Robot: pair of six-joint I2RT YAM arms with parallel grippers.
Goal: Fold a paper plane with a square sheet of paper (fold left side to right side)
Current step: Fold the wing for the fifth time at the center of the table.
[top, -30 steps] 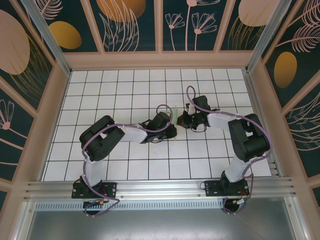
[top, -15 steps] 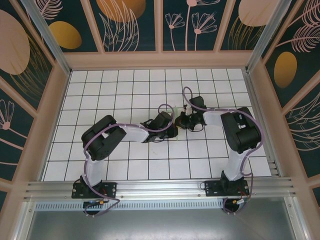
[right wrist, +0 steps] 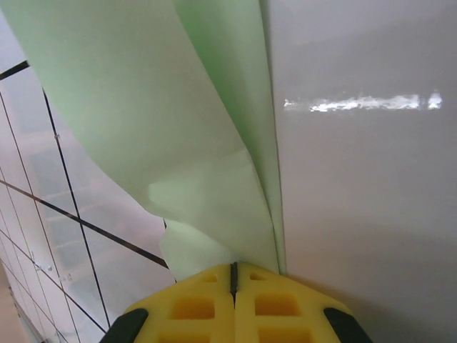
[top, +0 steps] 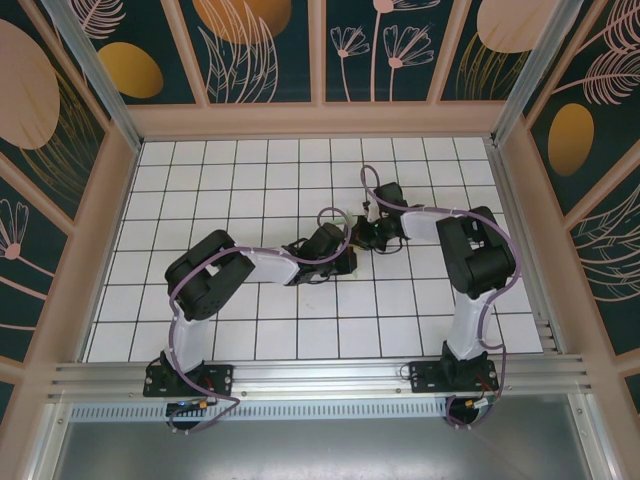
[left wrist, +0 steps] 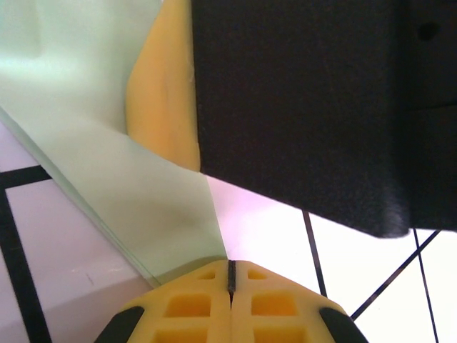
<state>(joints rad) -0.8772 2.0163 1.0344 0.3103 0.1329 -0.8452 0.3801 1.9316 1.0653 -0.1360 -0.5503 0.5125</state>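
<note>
We've got the left gripper [left wrist: 230, 286] with jaws together, pinched on the paper [left wrist: 107, 164]: the sheet's lower corner runs straight into the finger seam. The right gripper [right wrist: 233, 286] is the same, jaws together on a pale green fold. The paper is creased and curling, lifted off the table [top: 200, 200], strung between both grippers. They sit nose to nose just right of table centre. The left arm [top: 250, 268] reaches in from the table's near-left, the right arm [top: 470, 250] from its near-right.
</note>
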